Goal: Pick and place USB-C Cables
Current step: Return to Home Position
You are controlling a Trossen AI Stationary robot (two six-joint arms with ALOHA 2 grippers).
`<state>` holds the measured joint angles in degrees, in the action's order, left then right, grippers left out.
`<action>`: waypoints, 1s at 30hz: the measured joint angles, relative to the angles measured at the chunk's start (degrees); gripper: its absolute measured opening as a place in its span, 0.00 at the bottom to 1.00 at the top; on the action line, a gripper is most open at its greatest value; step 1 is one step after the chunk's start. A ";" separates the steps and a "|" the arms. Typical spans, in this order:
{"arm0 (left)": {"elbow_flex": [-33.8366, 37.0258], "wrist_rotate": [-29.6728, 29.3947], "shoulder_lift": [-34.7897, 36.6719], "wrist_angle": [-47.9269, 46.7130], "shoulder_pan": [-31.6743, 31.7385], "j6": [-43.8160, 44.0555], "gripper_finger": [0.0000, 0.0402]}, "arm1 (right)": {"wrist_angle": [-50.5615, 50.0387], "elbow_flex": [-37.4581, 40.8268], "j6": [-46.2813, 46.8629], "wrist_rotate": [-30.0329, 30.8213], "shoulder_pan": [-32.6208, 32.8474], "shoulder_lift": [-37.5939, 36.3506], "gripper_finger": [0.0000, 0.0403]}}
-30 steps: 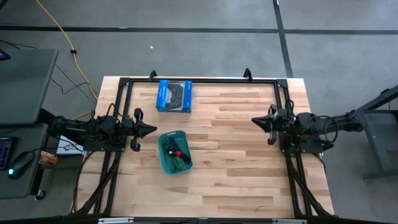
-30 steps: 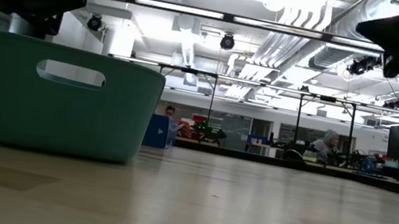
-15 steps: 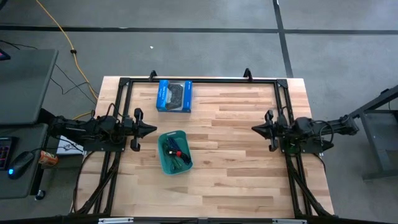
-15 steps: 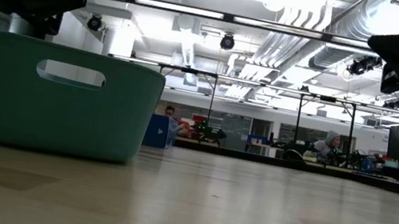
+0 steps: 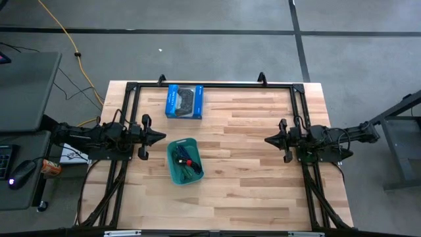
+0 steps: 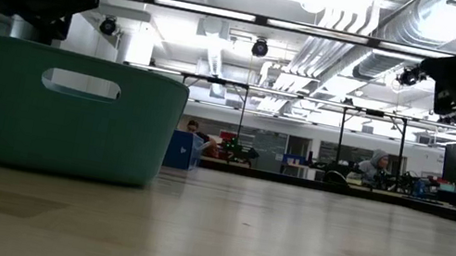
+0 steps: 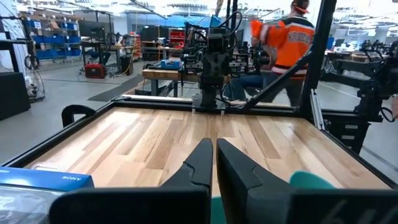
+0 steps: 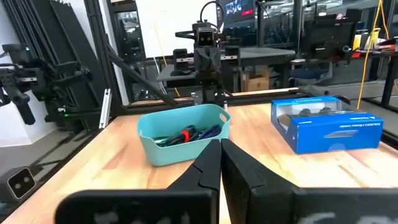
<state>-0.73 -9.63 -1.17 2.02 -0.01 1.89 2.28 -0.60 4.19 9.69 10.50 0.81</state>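
- The left gripper (image 5: 162,136) is hovering just beside the teal bin's (image 5: 182,140) left rim, near its far corner. In the left wrist view its two fingers (image 7: 202,163) are pressing together at the tips and are holding nothing.
- The USB-C cables (image 5: 185,160) are lying tangled inside the teal bin. A red tie and blue, green and black strands are showing above its wall in the right wrist view (image 8: 186,134). They are sitting close to the left gripper, a little right of its tips, and well apart from the right one.
- The blue box (image 5: 184,101) is resting flat beyond the teal bin, near the table's far edge, apart from both grippers.
- The right gripper (image 5: 267,139) is hanging well to the right of the teal bin and pointing toward it. Its fingers (image 8: 208,163) are meeting at the tips and are carrying nothing.
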 joint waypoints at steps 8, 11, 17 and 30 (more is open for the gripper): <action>0.00 0.00 0.00 -0.02 0.00 0.02 0.01 | -0.02 0.00 1.82 0.20 0.00 0.01 0.00; 0.00 0.00 -0.01 0.00 0.00 0.00 0.01 | -0.04 0.00 1.81 0.20 0.00 0.01 0.00; 0.00 0.02 -0.01 0.00 0.00 0.00 0.01 | 0.02 -0.02 1.81 1.50 0.00 0.01 0.00; 0.00 0.04 -0.01 0.00 0.00 0.00 0.01 | 0.46 -0.02 1.81 4.72 0.00 0.01 0.00</action>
<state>-0.73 -9.58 -1.18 2.02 -0.01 1.89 2.74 -0.62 6.00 14.41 10.50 0.82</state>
